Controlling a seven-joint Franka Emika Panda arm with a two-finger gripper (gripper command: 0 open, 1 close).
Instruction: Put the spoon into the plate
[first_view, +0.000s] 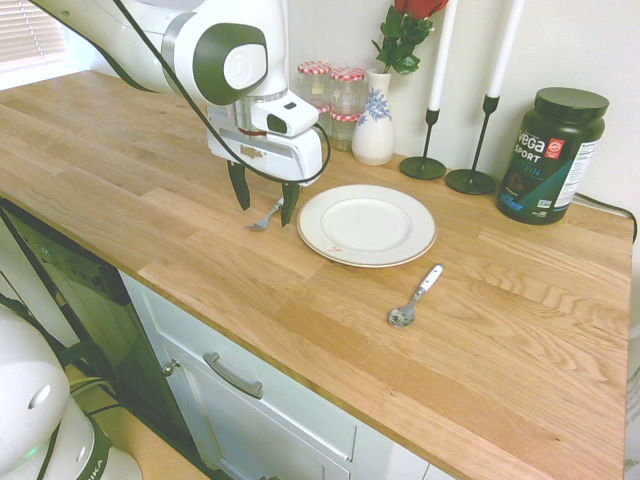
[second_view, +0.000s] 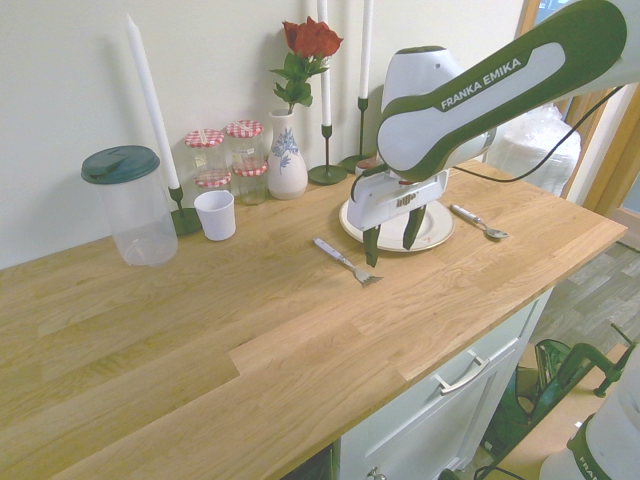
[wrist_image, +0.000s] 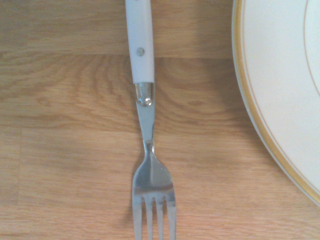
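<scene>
The spoon (first_view: 414, 296) (second_view: 478, 221), with a shiny bowl and a white handle, lies on the wooden counter on the far side of the plate from my gripper. The white plate (first_view: 330, 236) (second_view: 436, 232) (wrist_image: 280, 75) holds nothing. My gripper (first_view: 264, 203) (second_view: 392, 238) hangs open just above the counter beside the plate, its fingers straddling a white-handled fork (first_view: 266, 216) (second_view: 345, 260) (wrist_image: 145, 125). The fingers hold nothing. In the wrist view only the fork and the plate's rim show.
Along the wall stand a flowered vase with a rose (first_view: 375, 125) (second_view: 287, 160), jars with checked lids (first_view: 331, 100) (second_view: 225, 155), candlesticks (first_view: 428, 140) (second_view: 327, 150), a dark supplement tub (first_view: 552, 155), a white cup (second_view: 215, 214) and a clear pitcher (second_view: 132, 205). The counter's front edge drops to cabinet drawers (first_view: 235, 375).
</scene>
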